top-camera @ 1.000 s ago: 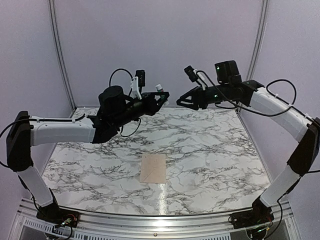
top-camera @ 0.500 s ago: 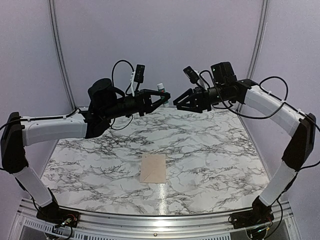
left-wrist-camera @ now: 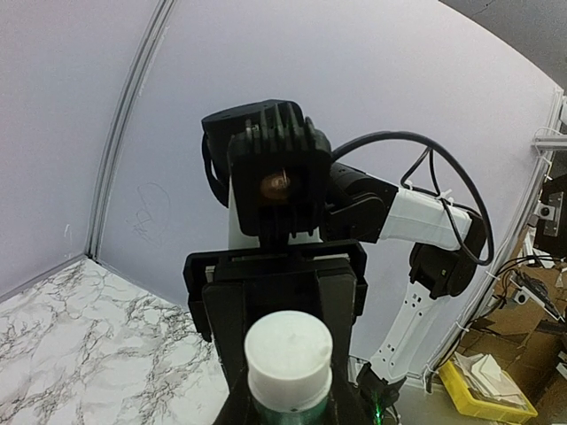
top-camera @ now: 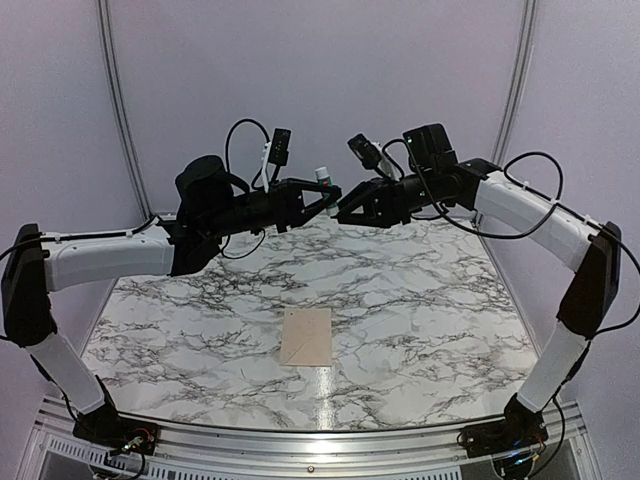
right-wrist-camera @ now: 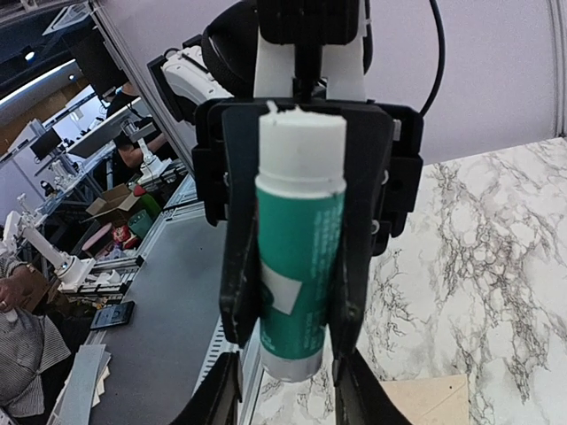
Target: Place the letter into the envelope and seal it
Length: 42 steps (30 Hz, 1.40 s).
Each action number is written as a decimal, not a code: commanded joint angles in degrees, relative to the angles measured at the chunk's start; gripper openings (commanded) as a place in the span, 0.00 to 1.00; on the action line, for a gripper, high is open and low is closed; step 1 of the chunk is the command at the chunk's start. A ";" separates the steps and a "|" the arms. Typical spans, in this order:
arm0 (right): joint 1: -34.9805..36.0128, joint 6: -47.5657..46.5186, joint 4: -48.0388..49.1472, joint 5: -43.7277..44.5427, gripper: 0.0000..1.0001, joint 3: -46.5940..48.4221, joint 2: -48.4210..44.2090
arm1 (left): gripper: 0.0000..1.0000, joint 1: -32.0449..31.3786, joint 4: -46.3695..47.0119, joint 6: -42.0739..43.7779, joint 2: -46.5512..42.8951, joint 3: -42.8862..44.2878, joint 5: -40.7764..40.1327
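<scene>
Pale walls close off a marbled tabletop [top-camera: 430, 300].

Overhead view: both arms are raised over the 12 o'clock edge. My right tool [top-camera: 345, 210] has closed the gap seen a second ago and now meets my left tool [top-camera: 328, 193] tip to tip. My left tool is clamped on a glue stick [top-camera: 321, 176], white end up. A single tan sheet with one diagonal crease, which I take for the envelope [top-camera: 307, 337], lies flat at 6 o'clock, well apart from both tools. No separate letter shows; presumably it is already inside. Judgement: the step in hand is readying the glue for sealing.

Left wrist view: the stick's white end [left-wrist-camera: 288, 354] sits between my own fingers, and the right tool faces it head-on.

Right wrist view: the green stick [right-wrist-camera: 297, 257] stands gripped at mid-body. My right fingers [right-wrist-camera: 221, 390] are partly open at 6 o'clock, flanking its lower end and holding nothing. The envelope's corner [right-wrist-camera: 425, 400] shows at 5 o'clock.
</scene>
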 commanded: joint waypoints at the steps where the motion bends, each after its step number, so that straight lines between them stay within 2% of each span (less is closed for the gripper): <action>1: 0.37 2.33 2.64 -1.97 0.28 1.73 0.67 | 0.00 -0.10 2.50 -0.57 0.65 1.63 0.80; 8: 0.44 4.70 4.72 -2.05 0.11 1.39 0.99 | 0.00 -0.11 2.59 -0.60 1.05 1.64 0.53; 12: 0.45 5.61 4.34 2.27 0.00 1.94 1.06 | 0.00 -0.06 2.59 0.01 0.96 1.19 -1.93; 15: 0.57 4.43 2.87 12.75 0.00 2.31 -0.35 | 0.00 -0.23 2.45 0.08 0.99 0.28 -7.76; 20: 4.72 1.80 1.51 46.54 0.02 1.12 -5.11 | 0.00 -1.19 1.90 -1.30 1.75 -1.26 -21.49; 22: 7.31 0.92 0.63 53.85 0.04 1.39 -5.66 | 0.00 -1.17 1.71 -2.81 2.30 -1.43 -24.40; 24: 9.55 0.32 -0.29 56.81 0.08 1.58 -5.84 | 0.00 -1.19 1.71 -3.31 2.58 -1.45 -25.57; 26: 10.05 0.58 -0.40 56.27 0.14 1.24 -6.18 | 0.00 -1.20 1.62 -3.41 2.67 -1.48 -25.67; 29: 9.27 0.21 -1.29 56.36 0.32 1.22 -7.61 | 0.00 -0.98 0.81 -2.60 2.02 -1.81 -25.27; 30: 8.47 -0.07 -1.62 55.05 0.39 1.22 -8.11 | 0.00 -0.81 0.30 -2.20 1.62 -2.06 -25.02; 33: 4.07 -1.26 -3.71 46.45 0.48 1.71 -9.49 | 0.00 0.08 -2.00 -0.42 0.12 -2.49 -22.64; 36: -0.78 -4.68 -7.72 35.74 0.49 3.54 -9.29 | 0.01 0.89 -4.82 2.30 -0.66 -2.42 -16.92; 39: -1.98 -8.14 -9.38 32.16 0.49 4.37 -9.60 | 0.02 1.31 -6.63 5.33 -0.70 -2.29 -8.70; 42: -1.98 -8.07 -6.70 27.96 0.49 3.40 -10.16 | 0.02 1.32 -7.43 5.99 0.00 -1.74 -1.53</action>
